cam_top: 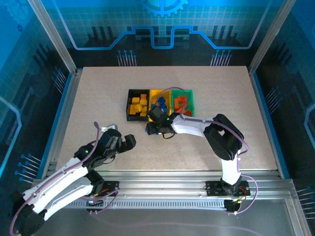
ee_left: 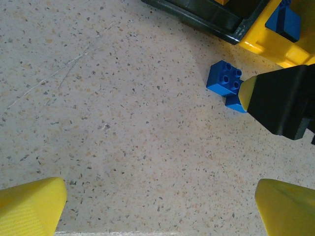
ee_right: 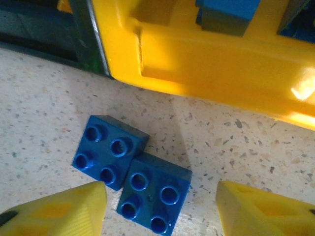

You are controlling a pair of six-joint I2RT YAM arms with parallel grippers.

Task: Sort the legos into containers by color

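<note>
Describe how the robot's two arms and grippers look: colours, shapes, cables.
The left arm and right arm have white shells, black joints and thin purple cables. The left gripper and right gripper have black bodies and yellow, wedge-shaped, finely ribbed fingers.

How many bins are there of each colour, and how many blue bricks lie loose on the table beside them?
Black bin: 1
Yellow bin: 1
Green bin: 1
Loose blue bricks: 2
Total: 5

left arm (cam_top: pixel 64 178) — low, left fingers (ee_left: pixel 29 204) spread wide | right arm (cam_top: pixel 189 127) — stretched leftward, right fingers (ee_right: pixel 59 211) apart
</note>
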